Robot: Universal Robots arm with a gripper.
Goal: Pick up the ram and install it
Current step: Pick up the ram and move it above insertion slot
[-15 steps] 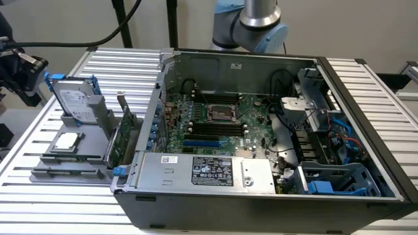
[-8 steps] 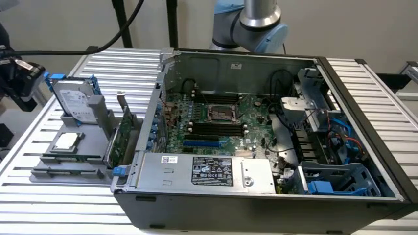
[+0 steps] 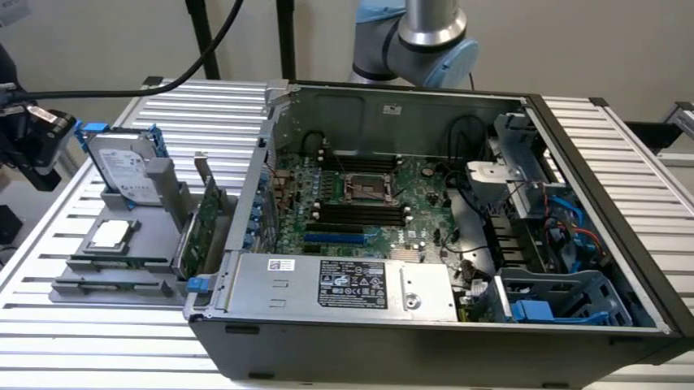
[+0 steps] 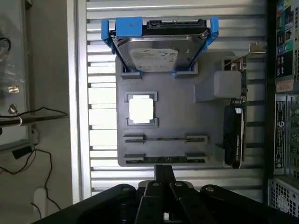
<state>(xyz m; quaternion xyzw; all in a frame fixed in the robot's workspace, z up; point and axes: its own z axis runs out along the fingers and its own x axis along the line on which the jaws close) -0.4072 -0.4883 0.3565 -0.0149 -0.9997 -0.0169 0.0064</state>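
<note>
1. Robot arm (image 3: 428,32): the exterior view's upper edge cuts it off above one joint.
2. Gripper (image 4: 163,167): the picture edge cuts off its housing.
3. Ram (image 4: 180,159): it sits edge-on in the gray tray (image 4: 205,112), in the slot nearest the gripper. The gripper leaves its middle in view, but its chips cannot be made out.
4. Adjacent slot (image 4: 166,138): too thin to tell whether it holds a stick.
5. Expansion card (image 4: 233,135): edge-on and dark; no surface detail is legible.
6. Hard drive (image 4: 156,53) and power supply (image 3: 325,284): the label text is too small to read.
7. Computer case (image 3: 456,357): the exterior view's lower edge lies just below its near wall.
8. Dark device (image 3: 28,134): cut off at the exterior view's left edge; type cannot be determined.
</note>
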